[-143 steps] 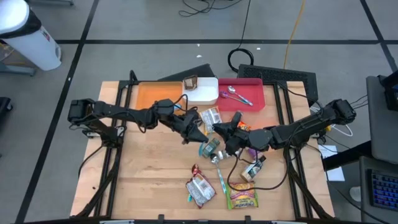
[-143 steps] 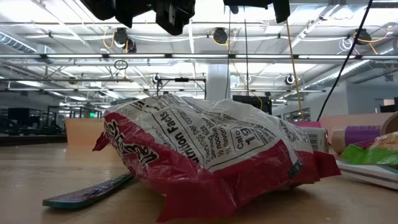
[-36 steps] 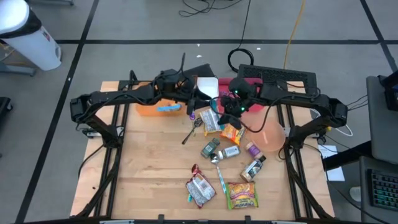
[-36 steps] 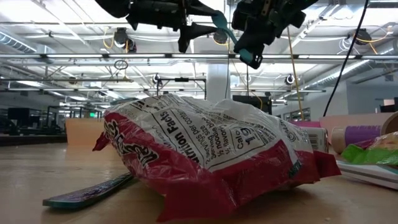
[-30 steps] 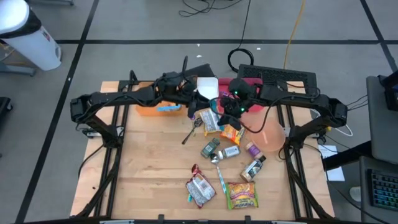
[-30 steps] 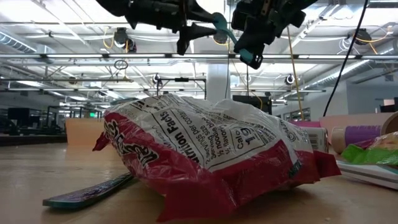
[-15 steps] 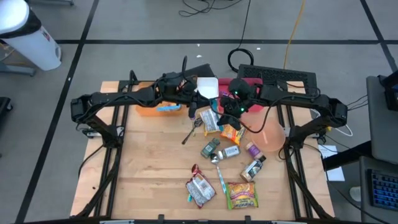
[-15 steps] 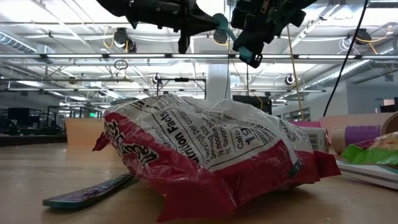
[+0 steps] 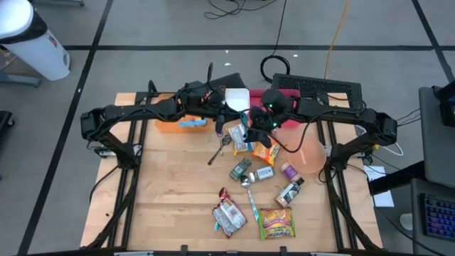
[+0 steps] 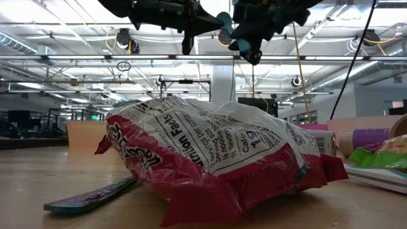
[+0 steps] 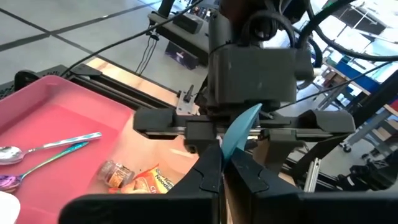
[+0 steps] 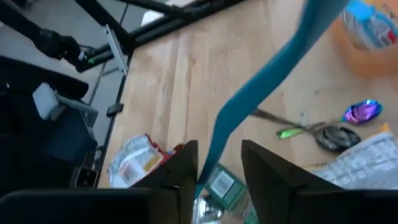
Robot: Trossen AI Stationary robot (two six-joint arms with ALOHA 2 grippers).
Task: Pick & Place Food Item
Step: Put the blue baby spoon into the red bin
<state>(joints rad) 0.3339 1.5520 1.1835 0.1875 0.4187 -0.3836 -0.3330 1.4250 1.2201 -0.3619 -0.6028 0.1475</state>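
High above the table's far middle, a long teal plastic utensil (image 12: 261,81) hangs between my two grippers. My left gripper (image 11: 225,169) reaches in from the table's left and is shut on one end of it. My right gripper (image 12: 217,171) faces it from the right, open, with its fingers on either side of the utensil's other end (image 10: 243,44). In the high view the two meet near the white box, where a bit of teal utensil (image 9: 244,128) shows. The food bags lie on the table below, untouched. My left gripper pinches the utensil's flat end (image 11: 235,142) between its two fingertips, coming roughly level from the table's left. The utensil is lifted clear of the table and slants away toward the other gripper. My right gripper's finger (image 12: 185,169) stands right beside the utensil's end; whether it touches, I cannot tell.
On the table lie a red-and-white snack bag (image 9: 229,217), a green-yellow bag (image 9: 277,224), a second teal utensil (image 9: 254,206), small bottles (image 9: 249,171) and packets. At the back stand an orange tray (image 9: 170,122), a white box (image 9: 237,98) and a pink tray (image 9: 288,114); an orange bowl (image 9: 311,154) is at the right.
My left gripper has shut on the teal utensil's end after moving toward the back. My right gripper has opened and turned a lot, and the utensil's end at that gripper now sits higher in the low view.
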